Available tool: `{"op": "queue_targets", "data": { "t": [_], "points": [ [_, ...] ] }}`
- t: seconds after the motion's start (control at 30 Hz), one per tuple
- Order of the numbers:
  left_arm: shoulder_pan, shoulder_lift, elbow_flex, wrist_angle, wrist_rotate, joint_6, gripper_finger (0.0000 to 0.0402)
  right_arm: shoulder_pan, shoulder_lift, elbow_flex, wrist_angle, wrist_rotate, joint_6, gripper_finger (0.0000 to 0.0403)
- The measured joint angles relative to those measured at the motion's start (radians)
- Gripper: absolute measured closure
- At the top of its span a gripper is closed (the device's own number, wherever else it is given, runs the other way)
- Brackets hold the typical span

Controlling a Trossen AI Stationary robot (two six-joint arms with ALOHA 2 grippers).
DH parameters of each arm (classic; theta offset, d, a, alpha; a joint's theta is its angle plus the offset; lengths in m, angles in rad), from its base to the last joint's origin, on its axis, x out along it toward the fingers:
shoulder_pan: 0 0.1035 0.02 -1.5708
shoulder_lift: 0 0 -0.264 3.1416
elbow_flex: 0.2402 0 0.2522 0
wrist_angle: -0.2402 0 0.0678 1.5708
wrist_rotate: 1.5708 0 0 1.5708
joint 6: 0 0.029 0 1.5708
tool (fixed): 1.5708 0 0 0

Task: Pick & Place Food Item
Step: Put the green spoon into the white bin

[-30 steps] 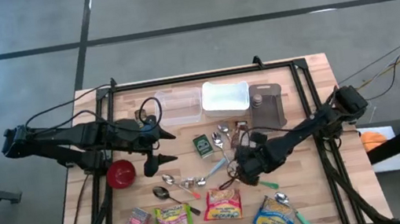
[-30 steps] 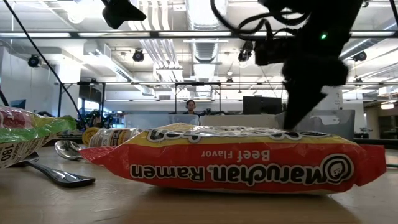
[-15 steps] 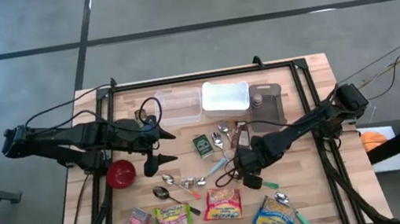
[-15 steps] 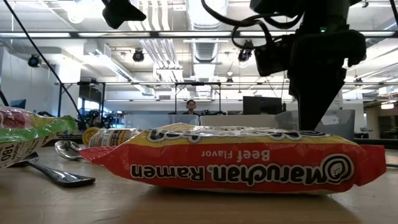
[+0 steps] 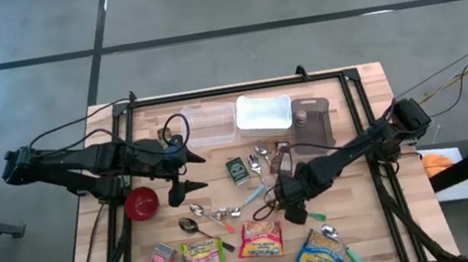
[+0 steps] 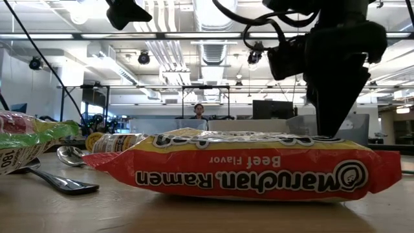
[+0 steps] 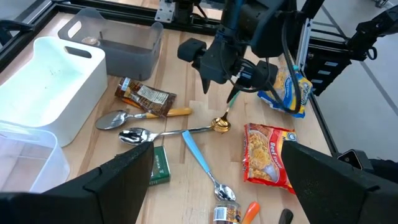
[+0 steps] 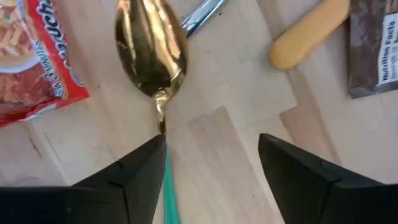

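Right hand (image 8: pixel 211 171) now spread open, closed a second ago, pointing down over gold spoon (image 8: pixel 151 46) lying free on surface (image 5: pixel 359 224). Red ramen packet (image 5: pixel 260 238) at seven o'clock of it, untouched. Left hand (image 5: pixel 192 173) open, parked aloft near red bowl (image 5: pixel 140 202).

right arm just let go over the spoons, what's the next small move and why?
Probably shift the right tool level toward the front, by the ramen packets, to close there. Its fingers stand apart, and the gold spoon lies on the table with its green handle against one finger.
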Motion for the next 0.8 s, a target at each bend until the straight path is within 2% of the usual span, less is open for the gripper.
{"op": "queue_targets", "data": {
  "t": [0.27,0.67,0.8],
  "points": [
    [0.0,0.0,0.0,0.0,0.0,0.0,0.0047,0.03,0.0,-0.008,0.079,0.007,0.029,0.0145],
    [0.0,0.0,0.0,-0.001,0.0,0.0,0.0047,0.055,0.132,0.021,0.06,0.023,0.007,0.0145],
    [0.0,0.0,0.0,-0.001,0.0,0.0,0.0047,0.06,0.133,0.027,0.043,0.04,0.028,0.0168]
  ]
}}
